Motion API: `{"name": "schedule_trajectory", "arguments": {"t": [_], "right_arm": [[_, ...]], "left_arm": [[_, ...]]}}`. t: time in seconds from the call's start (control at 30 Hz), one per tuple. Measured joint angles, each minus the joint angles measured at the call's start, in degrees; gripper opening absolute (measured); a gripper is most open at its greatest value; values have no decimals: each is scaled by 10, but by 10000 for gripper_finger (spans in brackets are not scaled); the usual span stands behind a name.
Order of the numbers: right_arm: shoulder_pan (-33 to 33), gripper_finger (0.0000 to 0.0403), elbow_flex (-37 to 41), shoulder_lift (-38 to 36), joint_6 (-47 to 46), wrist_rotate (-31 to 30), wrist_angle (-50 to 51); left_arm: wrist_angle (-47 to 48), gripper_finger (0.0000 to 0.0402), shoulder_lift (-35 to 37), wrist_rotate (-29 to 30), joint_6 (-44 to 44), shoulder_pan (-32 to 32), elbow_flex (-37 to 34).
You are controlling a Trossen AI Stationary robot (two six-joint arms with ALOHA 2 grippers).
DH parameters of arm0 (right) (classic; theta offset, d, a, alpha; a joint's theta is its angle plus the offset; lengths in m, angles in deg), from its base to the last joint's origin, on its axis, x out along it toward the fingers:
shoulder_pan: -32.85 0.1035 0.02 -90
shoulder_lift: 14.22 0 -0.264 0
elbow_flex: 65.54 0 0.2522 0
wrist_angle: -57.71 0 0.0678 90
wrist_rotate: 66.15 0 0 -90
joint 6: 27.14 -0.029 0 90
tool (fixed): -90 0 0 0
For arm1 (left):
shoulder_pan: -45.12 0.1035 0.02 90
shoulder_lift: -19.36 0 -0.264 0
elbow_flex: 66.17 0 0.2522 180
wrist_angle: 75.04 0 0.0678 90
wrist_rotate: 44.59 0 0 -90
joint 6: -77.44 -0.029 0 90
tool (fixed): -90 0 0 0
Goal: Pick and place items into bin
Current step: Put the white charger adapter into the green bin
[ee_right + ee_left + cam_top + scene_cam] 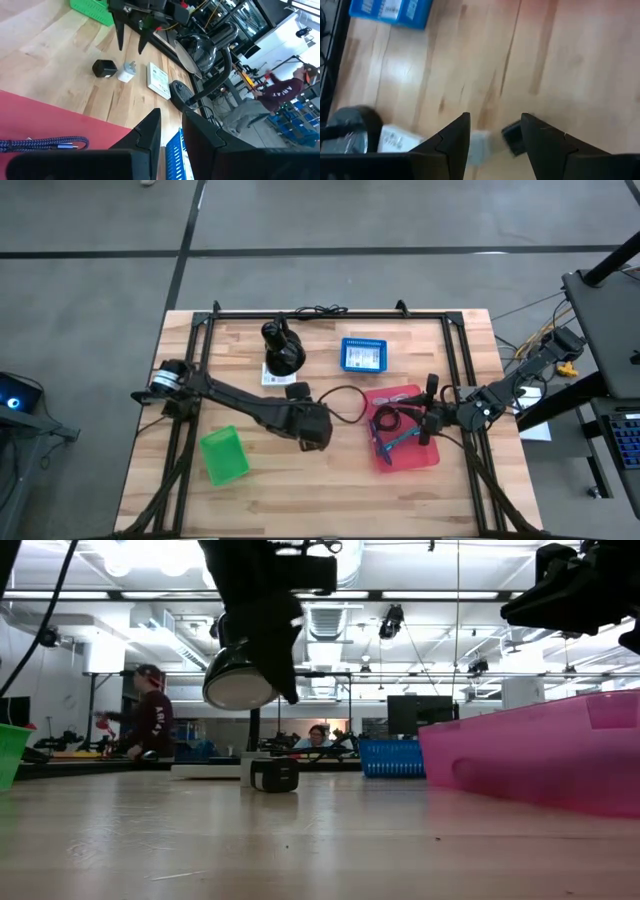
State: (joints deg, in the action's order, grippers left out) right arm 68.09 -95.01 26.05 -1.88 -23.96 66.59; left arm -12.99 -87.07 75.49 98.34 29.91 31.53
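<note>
From above, the left end effector (316, 432) hangs over the middle of the wooden tabletop (330, 480), between a green bin (223, 455) and a red bin (412, 454). The right end effector (432, 423) sits over the red bin, which holds a coiled cable (386, 420) and a teal slim tool (400, 442). A blue basket (363, 355) and a black rounded object (283, 347) stand farther back.

At tabletop height, a small dark block (274, 775) rests on the wood, with the pink bin wall (540, 762) beside it; people stand in the room behind.

The left wrist view shows that arm's fingers (454, 140) apart and empty, above the dark block (512, 138) and a white piece (479, 148) lying side by side.

The right wrist view shows its fingers (148, 131) narrowly apart, holding nothing, with the block (104, 68), a white plug-like piece (127, 71) and a white card (159, 80) on the wood beyond.
</note>
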Motion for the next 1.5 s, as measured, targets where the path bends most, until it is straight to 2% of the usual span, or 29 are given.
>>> {"name": "schedule_trajectory", "arguments": {"t": [0.2,0.57,1.2,1.5], "right_arm": [[0,68,0,0,0,0,0],[0,68,0,0,-1,0,0],[0,68,0,0,1,0,0],[0,68,0,0,2,0,0]], "left_arm": [[37,160,-2,-4,-7,12,-14],[37,160,-3,-5,-3,28,-68],[28,160,-3,-57,-3,70,-81],[28,160,-3,-61,-20,74,-79]]}}
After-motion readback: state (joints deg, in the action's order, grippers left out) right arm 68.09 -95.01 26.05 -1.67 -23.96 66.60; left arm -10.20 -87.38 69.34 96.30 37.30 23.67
